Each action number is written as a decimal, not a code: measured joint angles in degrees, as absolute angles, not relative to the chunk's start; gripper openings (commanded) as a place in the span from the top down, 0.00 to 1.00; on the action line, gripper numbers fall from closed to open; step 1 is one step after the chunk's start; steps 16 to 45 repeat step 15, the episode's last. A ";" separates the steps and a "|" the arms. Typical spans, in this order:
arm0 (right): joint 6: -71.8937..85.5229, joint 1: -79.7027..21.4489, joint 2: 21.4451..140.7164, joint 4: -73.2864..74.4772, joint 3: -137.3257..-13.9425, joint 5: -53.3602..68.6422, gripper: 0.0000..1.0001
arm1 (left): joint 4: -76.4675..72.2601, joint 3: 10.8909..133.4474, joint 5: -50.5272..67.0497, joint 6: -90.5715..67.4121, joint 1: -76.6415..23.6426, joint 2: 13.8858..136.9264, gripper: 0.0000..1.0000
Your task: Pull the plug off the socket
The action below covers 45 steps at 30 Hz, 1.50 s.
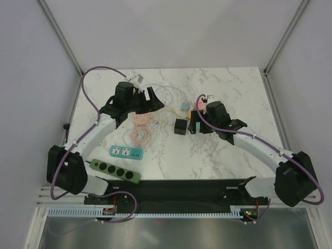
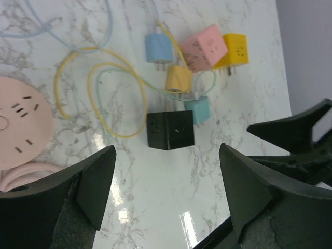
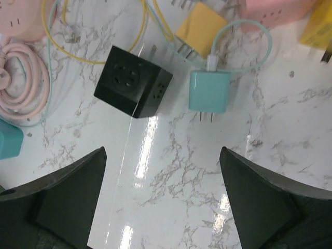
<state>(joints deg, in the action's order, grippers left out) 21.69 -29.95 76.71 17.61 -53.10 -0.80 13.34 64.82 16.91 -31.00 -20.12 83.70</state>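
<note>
In your right wrist view the top edge cuts the pink cube socket, the right edge the yellow cube, the left edge the teal strip; your left wrist view loses part of the round pink socket off its left side; from above, the small plugs are too tiny to tell apart.

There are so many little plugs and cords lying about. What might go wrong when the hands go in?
1. The black cube socket, yellow charger and teal charger lie crowded together, so the open right hand might close on the wrong one.
2. A thin yellow cable loops beside the cube; a finger may snag it and drag things.
3. The cube lies loose on the table, so pulling may just slide it unless the left hand steadies it.
</note>
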 measured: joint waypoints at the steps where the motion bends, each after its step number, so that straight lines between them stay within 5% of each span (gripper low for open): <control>1: 22.50 -30.28 75.50 16.97 -50.92 -0.78 0.02 | 12.51 63.61 16.86 -30.85 -21.34 82.04 0.11; 15: 36.91 -30.81 54.61 2.22 -22.31 0.58 0.02 | -1.19 22.48 22.68 -41.34 -22.70 37.52 0.00; 45: 36.91 -30.81 54.61 2.22 -22.31 0.58 0.02 | -1.19 22.48 22.68 -41.34 -22.70 37.52 0.00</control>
